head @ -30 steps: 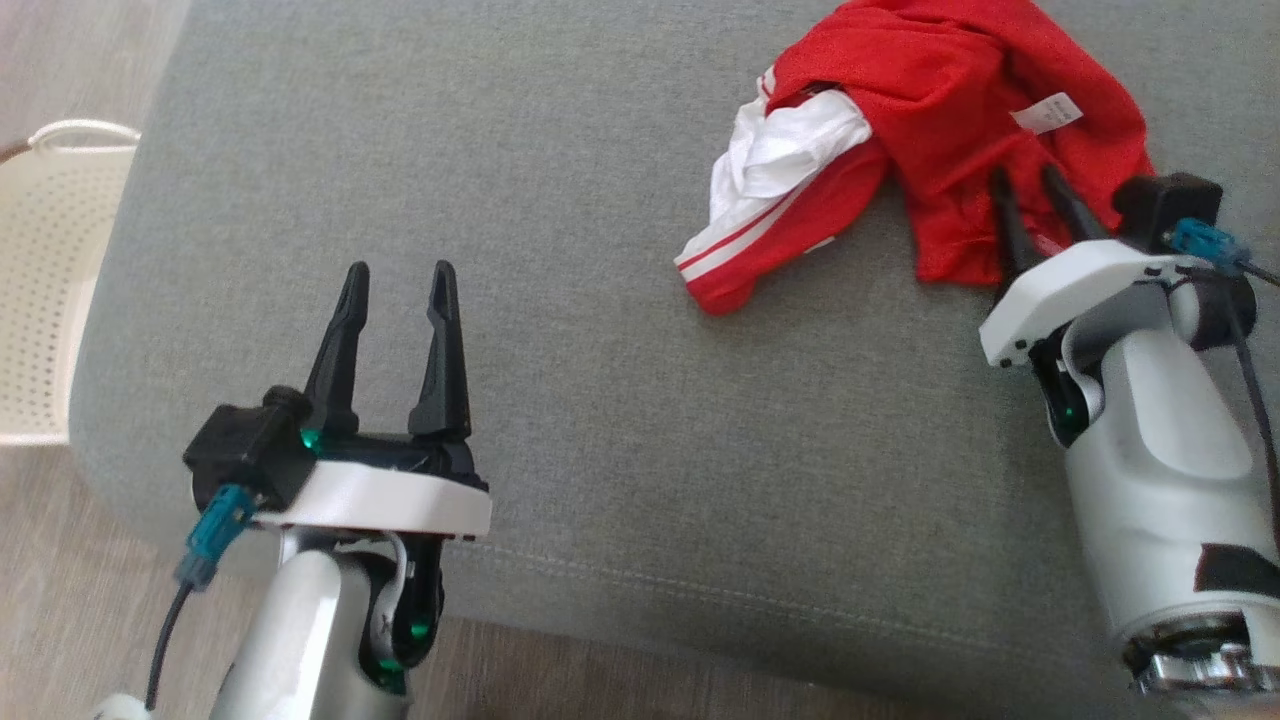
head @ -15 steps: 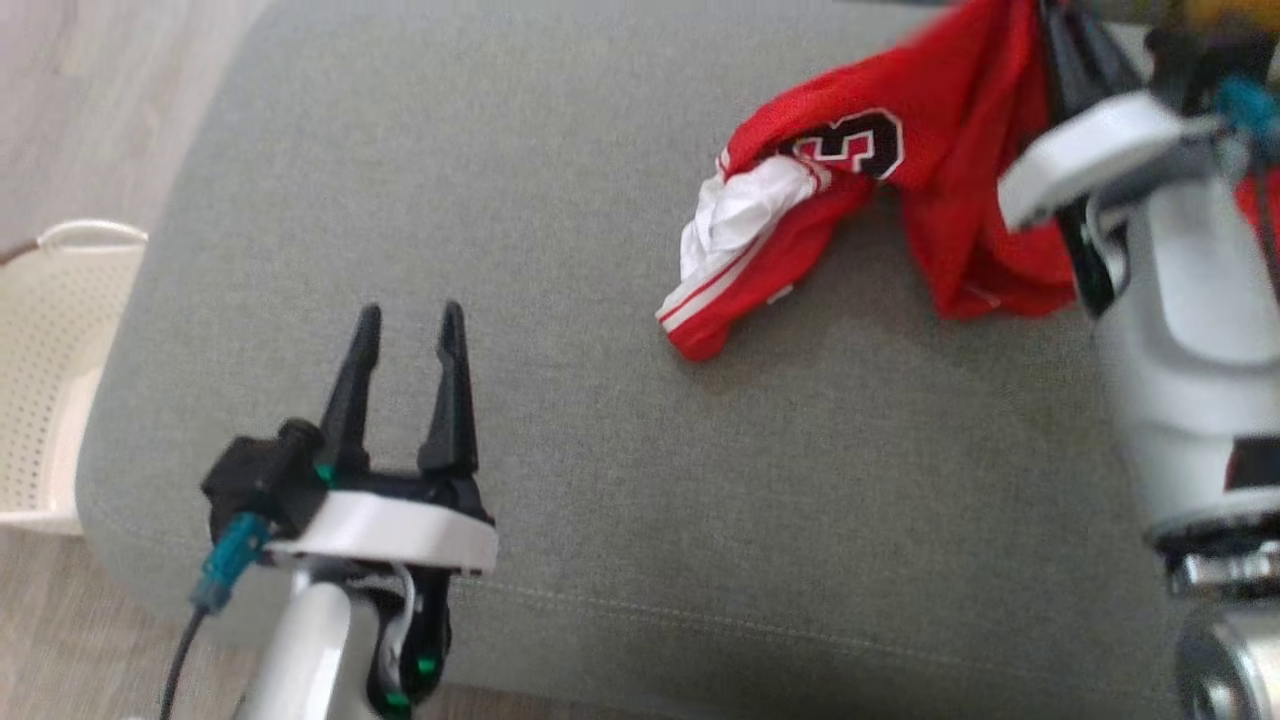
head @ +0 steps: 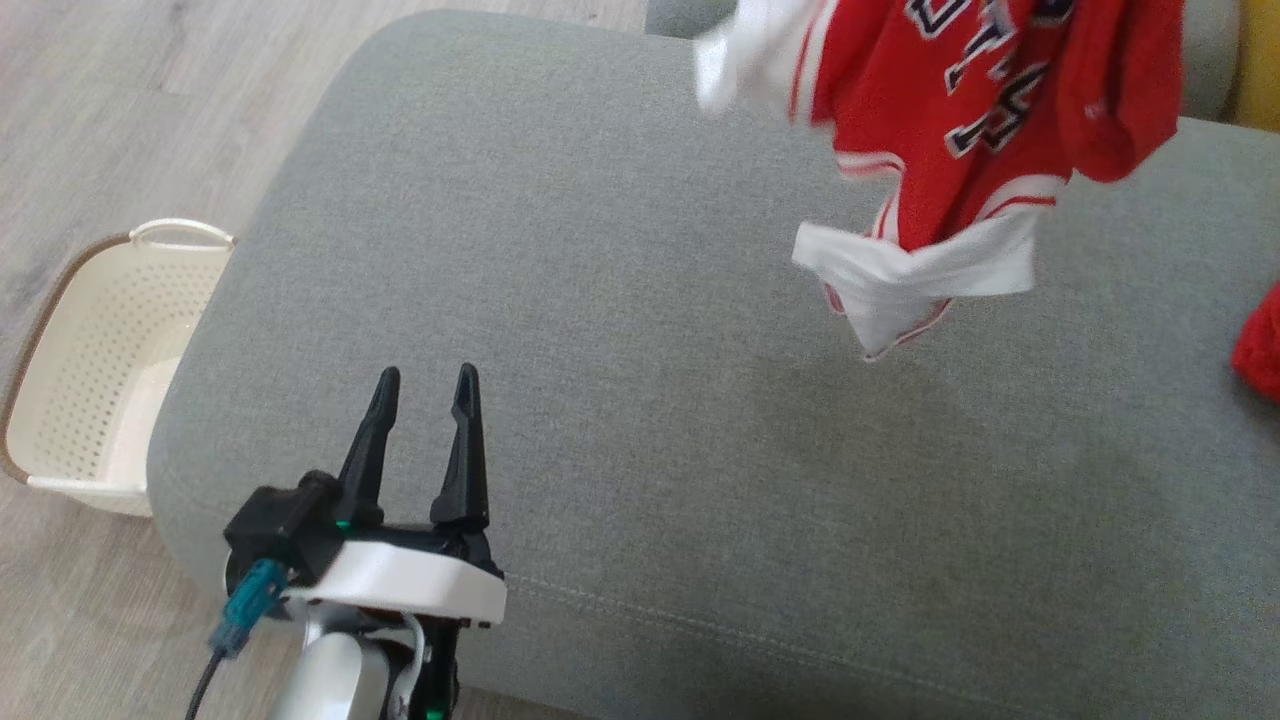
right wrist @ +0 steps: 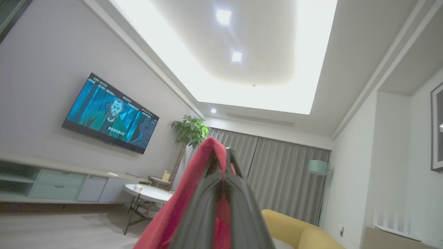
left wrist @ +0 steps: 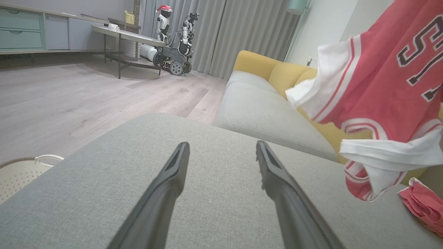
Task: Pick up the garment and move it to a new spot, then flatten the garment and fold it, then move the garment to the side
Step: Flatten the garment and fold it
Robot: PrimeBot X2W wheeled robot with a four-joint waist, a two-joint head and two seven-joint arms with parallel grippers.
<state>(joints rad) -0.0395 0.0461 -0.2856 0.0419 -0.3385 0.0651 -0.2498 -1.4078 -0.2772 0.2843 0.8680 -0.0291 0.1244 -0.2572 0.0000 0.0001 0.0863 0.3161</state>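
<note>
Head view: red garment (head: 960,110) above grey cushion (head: 600,300), wood floor (head: 120,100)

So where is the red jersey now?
The red jersey hangs at the head view's upper right, above the grey cushion, pinched in the right gripper.

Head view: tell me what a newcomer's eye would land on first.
The red and white jersey hangs in the air at the upper right, above the grey cushion, its white trim dangling lowest. The right wrist view shows the right gripper shut on a fold of its red cloth. At lower left the left gripper hovers open over the cushion's near edge, a cream basket on the floor to its left.
</note>
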